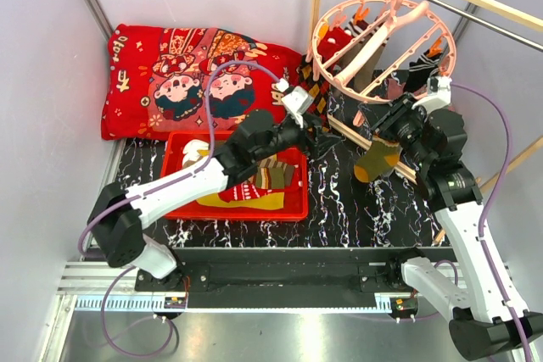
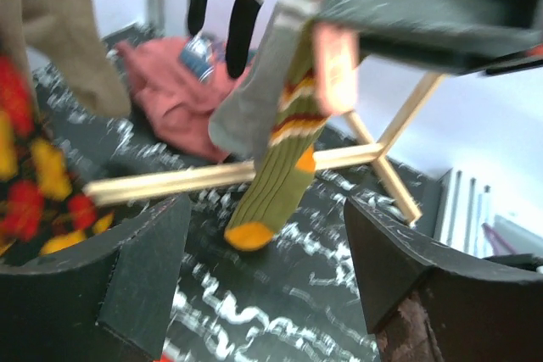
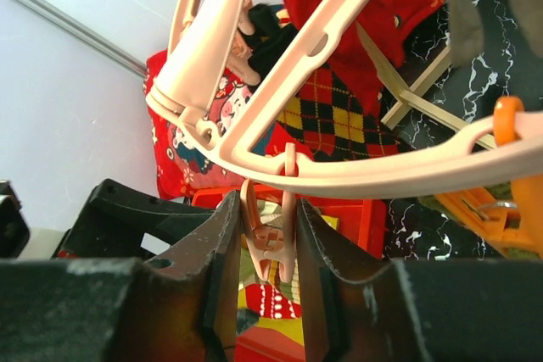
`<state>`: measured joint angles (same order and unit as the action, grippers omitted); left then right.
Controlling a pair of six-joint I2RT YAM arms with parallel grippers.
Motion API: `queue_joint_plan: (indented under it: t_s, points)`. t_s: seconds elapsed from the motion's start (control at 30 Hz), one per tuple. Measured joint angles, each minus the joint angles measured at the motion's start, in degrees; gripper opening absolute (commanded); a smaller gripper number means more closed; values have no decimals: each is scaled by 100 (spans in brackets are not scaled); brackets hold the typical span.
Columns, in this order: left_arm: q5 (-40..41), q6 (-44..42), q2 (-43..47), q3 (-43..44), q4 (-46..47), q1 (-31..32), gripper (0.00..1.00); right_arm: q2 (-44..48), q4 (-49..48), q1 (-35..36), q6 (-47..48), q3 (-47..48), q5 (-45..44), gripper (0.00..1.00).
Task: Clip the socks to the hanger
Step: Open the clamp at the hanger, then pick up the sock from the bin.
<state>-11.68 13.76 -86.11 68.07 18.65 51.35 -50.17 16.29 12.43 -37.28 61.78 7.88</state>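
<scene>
Your left end effector (image 2: 267, 226) has its fingers apart and empty. The olive sock (image 2: 284, 150) hangs straight ahead of it at centre frame, long axis vertical, yellow toe down over the bench (image 2: 327, 256). Further right, your right end effector (image 3: 267, 209), the nearer to its cuff, is clamped on a pink clip (image 3: 270, 247) of the hanger (image 3: 339, 171).

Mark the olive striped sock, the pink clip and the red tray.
olive striped sock (image 2: 276, 180), left wrist view, its ribbed foot.
pink clip (image 3: 265, 239), right wrist view, its body.
red tray (image 1: 271, 214), top external view, its near rim.
</scene>
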Motion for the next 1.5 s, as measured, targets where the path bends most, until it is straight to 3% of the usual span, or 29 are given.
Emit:
queue_joint_plan:
  t_s: [0.43, 0.8, 0.93, 1.23, 1.5]
  points:
    - [791, -802, 374, -107, -2997, -481, 68, 129, -339, 0, -278, -299, -138, 0]
    - [1578, -1808, -1084, 531, -5243, -485, 56, 133, -363, 0, -293, -299, -138, 0]
    - [1709, -1886, -1519, 901, -5641, -485, 50, 133, -361, 0, -293, -299, -138, 0]
    - [1888, -2004, -2339, 1628, -6129, -411, 46, 136, -361, 0, -282, -299, -140, 0]
    - [1978, -2046, -2946, 1858, -6446, -334, 27, 138, -361, 0, -267, -299, -138, 0]
